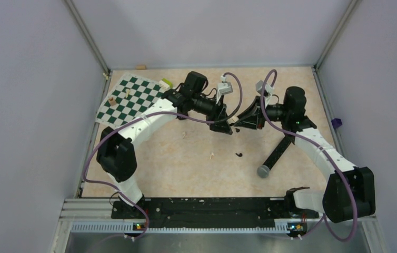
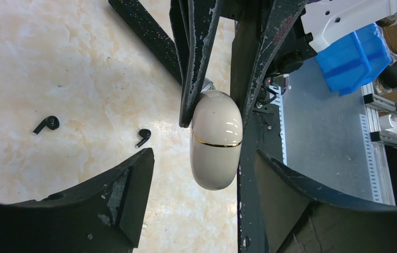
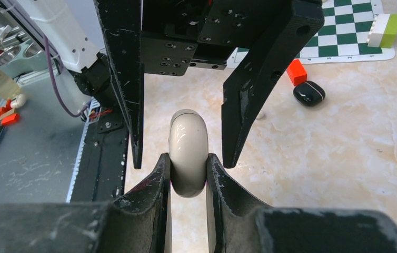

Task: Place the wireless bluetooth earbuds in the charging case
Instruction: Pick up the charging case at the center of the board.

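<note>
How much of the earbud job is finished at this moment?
Nothing looks done: all four earbuds lie loose on the table. In hand: the right fingers clamp a closed cream-white case, with the left fingers open around it. Left: the cream-white case must be opened and both white earbuds seated.

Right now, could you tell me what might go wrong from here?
The right gripper pinches the glossy cream-white case by one end only; it could slip or twist if the open left gripper closes on it.
Two of the earbuds are black, like the black case lying on the table, so the wrong pair may go into this case.
</note>
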{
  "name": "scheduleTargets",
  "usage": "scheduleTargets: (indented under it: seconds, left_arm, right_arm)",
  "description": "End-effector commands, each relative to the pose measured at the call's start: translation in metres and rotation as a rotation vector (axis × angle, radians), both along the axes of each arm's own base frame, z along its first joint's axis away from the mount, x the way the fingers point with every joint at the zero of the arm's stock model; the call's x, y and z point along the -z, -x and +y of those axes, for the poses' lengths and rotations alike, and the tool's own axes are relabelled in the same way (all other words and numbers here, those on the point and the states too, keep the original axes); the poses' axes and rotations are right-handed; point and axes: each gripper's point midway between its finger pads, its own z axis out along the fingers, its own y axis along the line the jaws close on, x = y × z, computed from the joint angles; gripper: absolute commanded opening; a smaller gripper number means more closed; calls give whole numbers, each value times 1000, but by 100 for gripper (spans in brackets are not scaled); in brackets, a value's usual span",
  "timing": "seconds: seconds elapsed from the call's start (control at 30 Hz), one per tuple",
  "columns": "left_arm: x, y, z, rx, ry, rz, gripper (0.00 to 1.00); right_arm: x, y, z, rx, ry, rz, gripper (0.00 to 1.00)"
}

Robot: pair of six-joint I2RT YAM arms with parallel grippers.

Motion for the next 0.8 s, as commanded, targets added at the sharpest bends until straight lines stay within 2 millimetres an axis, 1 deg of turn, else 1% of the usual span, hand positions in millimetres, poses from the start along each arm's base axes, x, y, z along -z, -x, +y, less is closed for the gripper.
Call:
scheduleTargets:
  seconds: [0.0, 0.1, 0.17, 0.23, 0.4, 0.6, 0.77]
  left_arm:
    - [-20, 4, -3, 28, 61, -30, 76]
    - [-19, 4, -3, 28, 61, -32, 78]
    - [-18, 4, -3, 27, 58, -34, 82]
    - [-16, 3, -2, 17, 49, -36, 84]
    - [-13, 0, -3, 4, 39, -42, 87]
    - [-10, 1, -6, 10, 32, -43, 84]
    - [-5, 1, -9, 2, 11, -61, 87]
  right_arm:
    - [-2, 0, 2, -20, 0, -43, 0]
    - [0, -1, 3, -21, 7, -41, 0]
    - [1, -1, 4, -23, 11, -39, 0]
    - [1, -1, 4, -25, 11, -40, 0]
    - [1, 0, 4, -28, 11, -39, 0]
    - [2, 1, 5, -34, 11, -34, 0]
    - [2, 2, 5, -42, 10, -30, 0]
